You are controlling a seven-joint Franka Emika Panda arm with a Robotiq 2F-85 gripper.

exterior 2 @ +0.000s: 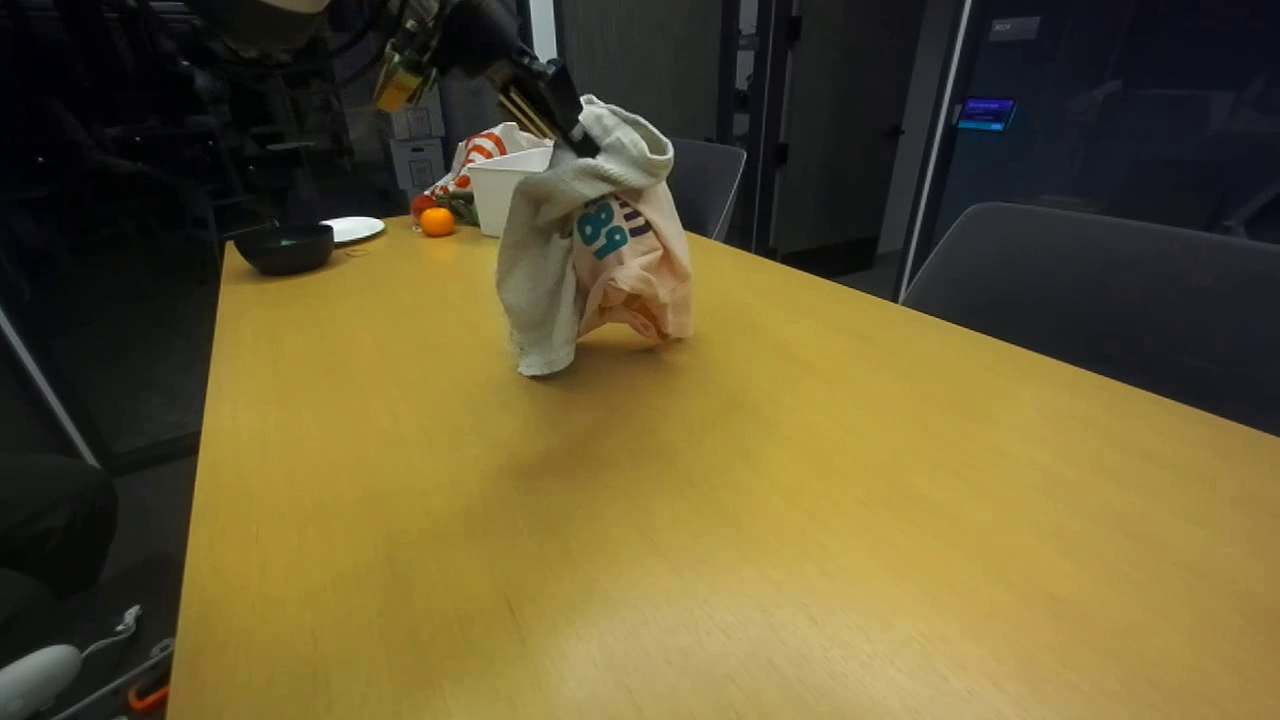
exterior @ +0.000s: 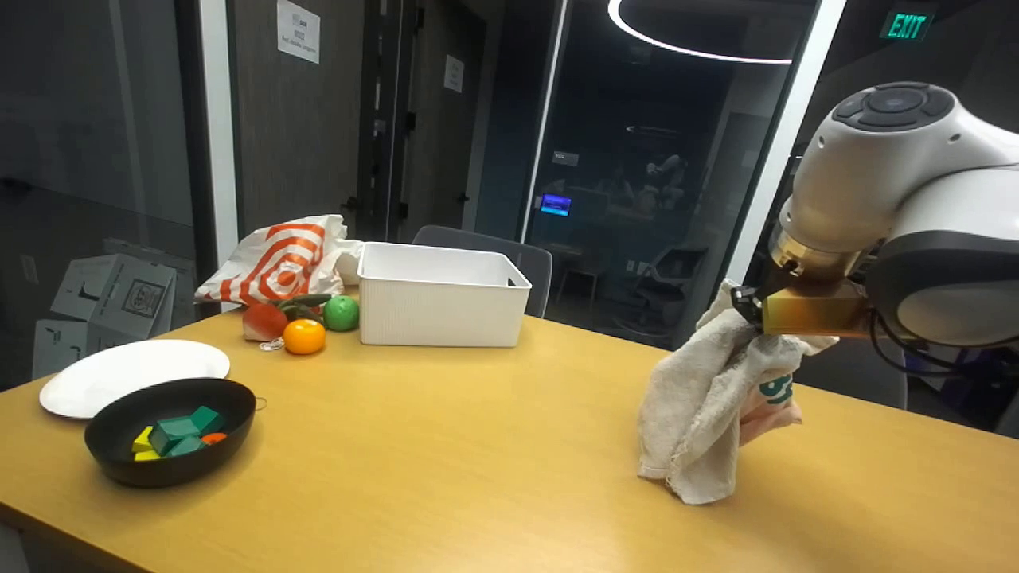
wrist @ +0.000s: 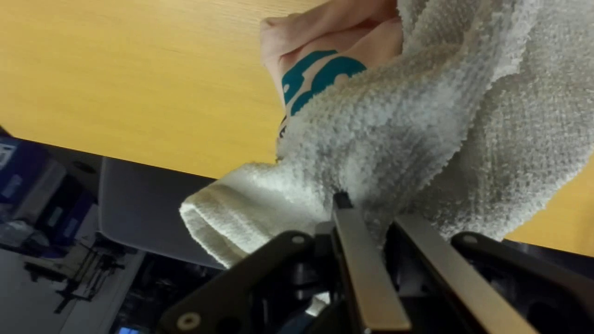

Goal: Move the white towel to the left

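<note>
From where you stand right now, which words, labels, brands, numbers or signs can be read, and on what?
"EXIT": green sign.
Teal characters on pinkish fabric hanging with the off-white cloth towel: distorted by folds, but "89" can be read in an exterior view.
White bag with red rings: no legible words.
Too small or blurred: two white paper notices, light-grey cardboard boxes, small blue screen, grey wall plate.

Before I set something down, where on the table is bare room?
Bare: the table's middle, between the black bowl and white towel; in an exterior view, also the near stretch in front of the towel. Crowded: beside the white bin, with orange fruit, green fruit and bag.
</note>
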